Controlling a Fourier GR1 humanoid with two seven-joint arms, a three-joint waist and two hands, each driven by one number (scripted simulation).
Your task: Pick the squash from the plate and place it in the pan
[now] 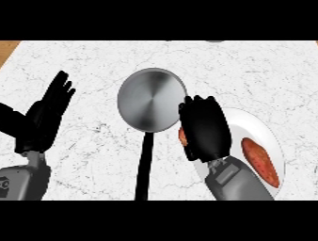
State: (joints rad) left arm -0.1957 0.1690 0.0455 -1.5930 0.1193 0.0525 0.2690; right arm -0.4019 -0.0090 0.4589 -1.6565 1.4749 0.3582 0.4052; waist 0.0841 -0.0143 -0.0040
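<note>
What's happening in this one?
The right hand is over the left part of the white plate, beside the pan. A reddish piece shows at its edge; whether it is gripped I cannot tell. Another reddish-brown vegetable lies on the plate. The pan holds nothing. The left hand rests open at the left.

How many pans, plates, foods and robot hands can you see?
Pan: 1
Plate: 1
Reddish food: 2, a long piece and a bit beside the right hand
Hands: 2, with the left hand
Total: 6
</note>
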